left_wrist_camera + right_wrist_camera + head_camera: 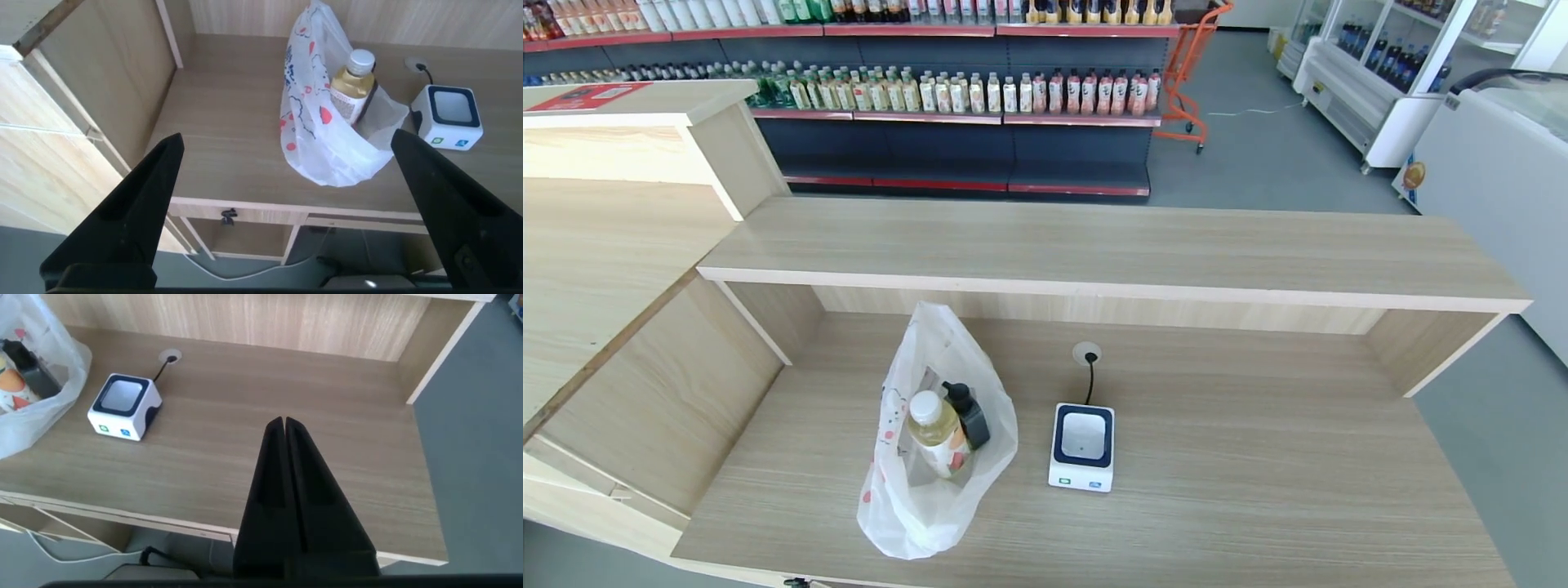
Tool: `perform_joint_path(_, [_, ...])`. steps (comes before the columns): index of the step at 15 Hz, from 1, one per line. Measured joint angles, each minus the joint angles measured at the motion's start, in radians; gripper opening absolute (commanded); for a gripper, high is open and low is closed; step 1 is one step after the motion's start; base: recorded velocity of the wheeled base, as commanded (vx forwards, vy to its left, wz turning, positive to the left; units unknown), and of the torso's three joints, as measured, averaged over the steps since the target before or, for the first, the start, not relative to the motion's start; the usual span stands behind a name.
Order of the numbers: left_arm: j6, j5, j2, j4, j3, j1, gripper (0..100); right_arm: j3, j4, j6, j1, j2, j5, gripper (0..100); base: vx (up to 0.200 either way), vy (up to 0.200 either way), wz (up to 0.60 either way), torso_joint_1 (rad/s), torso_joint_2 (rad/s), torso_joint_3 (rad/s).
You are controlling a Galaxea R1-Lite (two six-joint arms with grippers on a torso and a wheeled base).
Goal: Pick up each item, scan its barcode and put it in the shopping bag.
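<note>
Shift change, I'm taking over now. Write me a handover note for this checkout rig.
Left claw: open, empty, held back from the counter.
Right claw: shut, empty, above the counter's right part.
Things: shopping bag stands on the counter, left of the scanner. A white-capped bottle and a dark pump bottle sit inside it.
Done: both bottles bagged.
Left: probably nothing; the job looks finished.

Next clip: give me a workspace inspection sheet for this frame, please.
Surface: wooden counter, raised ledge behind.
Job's things: shopping bag upright, holding a tea bottle and a dark pump bottle; scanner beside it, towards the robot's right.
Clutter: nothing seen.
Grippers: left gripper open, empty; right gripper shut, empty.
Cables: scanner cable runs into a grommet.
Surroundings: drink shelves, orange cart, freezers.
</note>
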Motion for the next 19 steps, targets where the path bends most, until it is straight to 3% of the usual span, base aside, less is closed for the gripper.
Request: perform_joint_path(19, [0.0,0.0,-0.003,-0.001,0.0,0.001,100,0.0,0.0,0.003,0.001,0.001,-0.001,0,0.0,0.0,0.0,0.0,0.0,0.0])
